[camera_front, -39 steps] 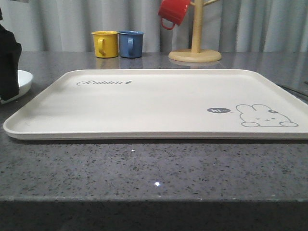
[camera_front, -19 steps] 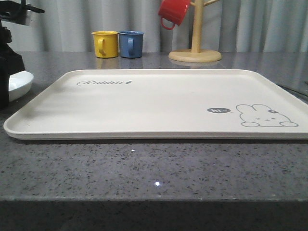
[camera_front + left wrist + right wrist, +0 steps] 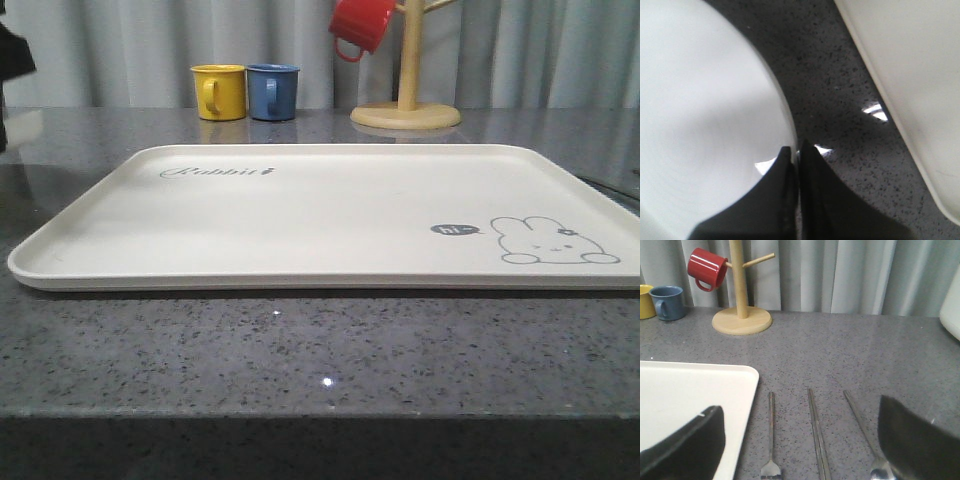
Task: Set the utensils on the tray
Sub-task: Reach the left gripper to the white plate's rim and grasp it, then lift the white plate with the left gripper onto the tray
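The tray [image 3: 320, 215] lies on the counter [image 3: 320, 350], set back from its front edge. Behind the tray, toward the counter's rear edge, two mugs [image 3: 245, 92] stand side by side, a mug tree [image 3: 405, 105] to their right. Fork [image 3: 770, 435], chopsticks [image 3: 818, 440] and spoon [image 3: 865, 437] lie parallel off the tray's right edge. The plate [image 3: 705, 130] is beside the tray's left edge.

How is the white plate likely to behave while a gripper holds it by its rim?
The white plate looks glossy, so it is probably slippery. The left gripper pinches only its thin rim, so it may tilt or slip. It seems rigid, likely ceramic or hard plastic, and might chip if dropped on the stone counter.
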`<state>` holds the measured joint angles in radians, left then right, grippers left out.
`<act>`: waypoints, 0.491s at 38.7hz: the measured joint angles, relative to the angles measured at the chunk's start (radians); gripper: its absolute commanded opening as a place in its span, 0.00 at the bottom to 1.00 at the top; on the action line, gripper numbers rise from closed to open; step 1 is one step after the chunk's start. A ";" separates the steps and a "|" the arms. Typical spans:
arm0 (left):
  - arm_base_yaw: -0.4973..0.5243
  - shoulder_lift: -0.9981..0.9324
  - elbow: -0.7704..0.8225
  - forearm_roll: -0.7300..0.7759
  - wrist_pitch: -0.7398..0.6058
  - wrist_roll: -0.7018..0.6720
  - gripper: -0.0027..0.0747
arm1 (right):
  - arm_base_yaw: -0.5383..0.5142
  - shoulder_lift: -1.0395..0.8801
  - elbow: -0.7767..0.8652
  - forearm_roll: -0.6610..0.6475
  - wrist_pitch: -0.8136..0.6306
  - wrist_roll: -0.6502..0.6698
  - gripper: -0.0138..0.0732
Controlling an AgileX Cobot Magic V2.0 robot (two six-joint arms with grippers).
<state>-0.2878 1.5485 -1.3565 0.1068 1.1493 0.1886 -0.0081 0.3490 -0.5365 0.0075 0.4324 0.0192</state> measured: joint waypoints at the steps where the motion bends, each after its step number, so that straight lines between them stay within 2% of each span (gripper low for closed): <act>1: -0.008 -0.005 -0.020 0.015 0.015 -0.004 0.01 | 0.000 0.000 0.000 0.000 0.000 0.000 0.90; 9: -0.090 -0.018 -0.153 0.112 0.087 -0.028 0.01 | 0.000 0.000 0.000 0.000 0.000 0.000 0.90; 19: -0.325 -0.010 -0.227 0.116 0.094 -0.108 0.01 | 0.000 0.000 0.000 0.000 0.000 0.000 0.90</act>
<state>-0.6130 1.5384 -1.5836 0.2224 1.2433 0.0809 -0.0081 0.3490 -0.5365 0.0075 0.4324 0.0192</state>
